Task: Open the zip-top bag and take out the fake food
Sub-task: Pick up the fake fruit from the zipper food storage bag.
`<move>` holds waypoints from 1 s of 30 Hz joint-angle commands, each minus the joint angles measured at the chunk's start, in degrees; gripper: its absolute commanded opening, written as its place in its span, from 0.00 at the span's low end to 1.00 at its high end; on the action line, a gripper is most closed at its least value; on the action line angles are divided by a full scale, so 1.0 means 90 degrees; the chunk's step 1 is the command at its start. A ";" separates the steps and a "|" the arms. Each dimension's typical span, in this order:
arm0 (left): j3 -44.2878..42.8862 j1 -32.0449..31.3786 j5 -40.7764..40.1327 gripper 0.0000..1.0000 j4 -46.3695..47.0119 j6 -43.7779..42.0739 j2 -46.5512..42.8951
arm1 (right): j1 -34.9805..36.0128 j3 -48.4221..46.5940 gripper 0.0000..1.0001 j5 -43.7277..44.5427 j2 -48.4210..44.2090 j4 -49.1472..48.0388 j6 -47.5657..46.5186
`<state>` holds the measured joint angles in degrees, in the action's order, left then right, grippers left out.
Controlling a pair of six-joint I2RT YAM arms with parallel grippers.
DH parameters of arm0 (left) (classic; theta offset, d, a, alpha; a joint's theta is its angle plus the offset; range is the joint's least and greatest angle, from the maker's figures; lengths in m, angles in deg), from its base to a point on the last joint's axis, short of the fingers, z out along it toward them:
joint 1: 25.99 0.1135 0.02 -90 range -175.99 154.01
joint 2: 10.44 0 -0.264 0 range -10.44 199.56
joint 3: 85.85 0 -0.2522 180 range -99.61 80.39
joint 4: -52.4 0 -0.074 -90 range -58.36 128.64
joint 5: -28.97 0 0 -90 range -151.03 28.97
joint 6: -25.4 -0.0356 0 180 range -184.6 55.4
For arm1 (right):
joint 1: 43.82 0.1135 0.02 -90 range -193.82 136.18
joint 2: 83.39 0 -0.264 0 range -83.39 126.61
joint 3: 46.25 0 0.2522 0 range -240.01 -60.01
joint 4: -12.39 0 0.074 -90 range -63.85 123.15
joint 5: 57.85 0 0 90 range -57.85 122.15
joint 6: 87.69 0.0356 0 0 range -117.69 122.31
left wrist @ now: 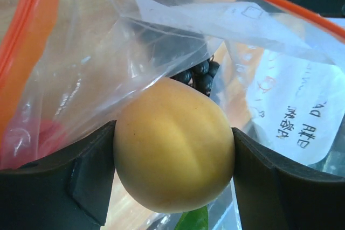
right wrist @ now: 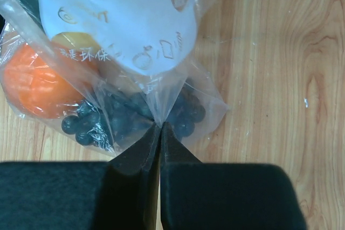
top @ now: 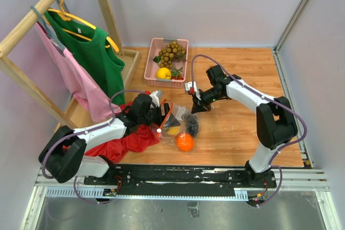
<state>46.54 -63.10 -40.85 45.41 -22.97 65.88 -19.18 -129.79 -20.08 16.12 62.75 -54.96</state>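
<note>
The clear zip-top bag (top: pixel 175 121) with an orange-red zip strip (left wrist: pixel 21 52) lies on the wooden table between my arms. My left gripper (top: pixel 161 114) reaches into its mouth and is shut on a yellow-orange round fruit (left wrist: pixel 173 144). My right gripper (top: pixel 194 106) is shut on a pinch of the bag's plastic (right wrist: pixel 161 109). Inside the bag are an orange fruit (top: pixel 184 141), also in the right wrist view (right wrist: pixel 38 84), and a dark purple bunch (top: pixel 191 124), also in the right wrist view (right wrist: pixel 129 117). A tan-brown bunch (top: pixel 172 53) and a yellow lemon (top: pixel 163 72) lie in the pink basket (top: pixel 155 47).
A red cloth (top: pixel 126 141) lies under my left arm. A wooden clothes rack (top: pixel 32 20) with a green shirt (top: pixel 91 55) and a pink shirt (top: pixel 75 82) stands at the left. Grey walls close the table's back and right.
</note>
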 commanded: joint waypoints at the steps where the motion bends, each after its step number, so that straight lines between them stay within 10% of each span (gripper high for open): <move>1: 0.0328 0.0074 -0.0059 0.45 0.0307 0.0420 -0.0545 | -0.0189 0.0176 0.01 0.0159 -0.0280 0.0032 -0.0108; 30: 0.0975 0.0158 -0.1507 0.33 0.1263 0.2291 -0.1703 | -0.0186 -0.1364 0.01 -0.0320 0.0091 0.0875 -0.1408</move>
<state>55.13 -62.07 -53.24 53.54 -3.52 52.15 -19.90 -137.18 -23.32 13.71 68.37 -66.55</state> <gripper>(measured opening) 0.760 0.011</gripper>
